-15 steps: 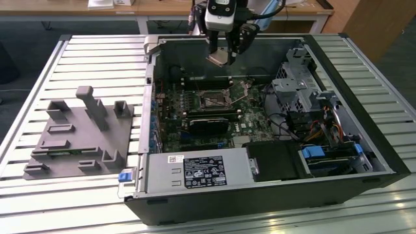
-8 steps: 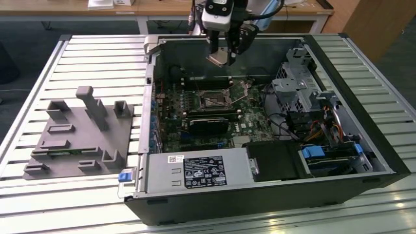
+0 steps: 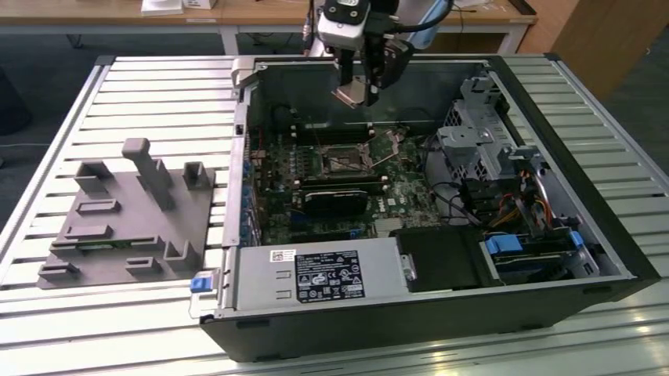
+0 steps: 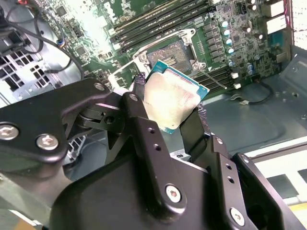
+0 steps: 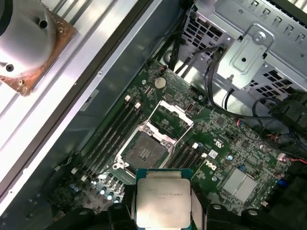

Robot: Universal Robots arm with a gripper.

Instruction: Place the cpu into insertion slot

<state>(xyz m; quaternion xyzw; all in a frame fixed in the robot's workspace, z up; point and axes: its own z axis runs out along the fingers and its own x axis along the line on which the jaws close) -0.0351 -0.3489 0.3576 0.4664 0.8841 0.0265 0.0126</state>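
My gripper [image 3: 356, 88] hangs over the far part of the open computer case, shut on the cpu [image 3: 350, 95], a flat square chip with a dull silvery face. In both wrist views the cpu [image 4: 175, 101] [image 5: 163, 201] sits clamped edge to edge between the two black fingers [image 4: 140, 112]. The insertion slot [image 3: 343, 163] is the small square socket in the middle of the green board, well below the chip and nearer the case's front. Its dark frame [image 5: 143, 151] is uncovered, with the metal bracket [image 5: 171, 116] swung open beside it. The socket [image 4: 170, 53] lies beyond the chip's edge.
Long black memory strips [image 5: 108, 139] flank the socket. A black card [image 3: 337, 200] lies just in front of it. A metal drive cage [image 3: 475, 141] and cables fill the exterior view's right. A grey fixture [image 3: 125, 211] stands outside the case, and a round copper-based cooler [image 5: 29, 43] rests on the slatted table.
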